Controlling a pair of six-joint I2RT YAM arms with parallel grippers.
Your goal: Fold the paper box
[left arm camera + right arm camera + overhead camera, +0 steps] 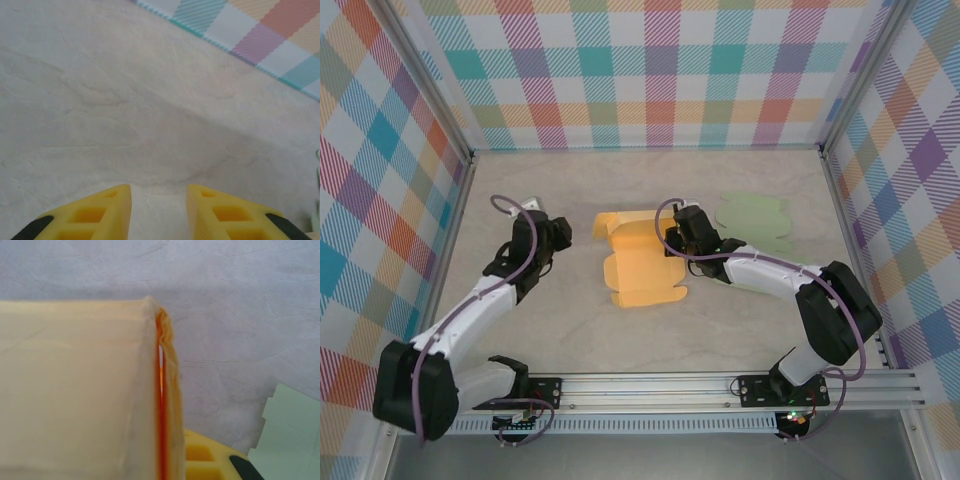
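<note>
The orange paper box (640, 265) lies partly folded in the middle of the table, with one panel raised along its far side. My right gripper (672, 238) is shut on its right edge. In the right wrist view the doubled orange sheet (75, 390) stands on edge between the jaws of my right gripper (170, 460), hiding the left finger, while one yellow finger (205, 462) shows to its right. My left gripper (560, 235) hovers to the left of the box, apart from it. In its wrist view the left gripper (159, 200) is open over bare table.
A flat pale green paper blank (755, 222) lies to the right of the orange box, its corner (292, 435) close by my right gripper. Plaid walls enclose the table on three sides. An aluminium rail (720, 385) runs along the near edge.
</note>
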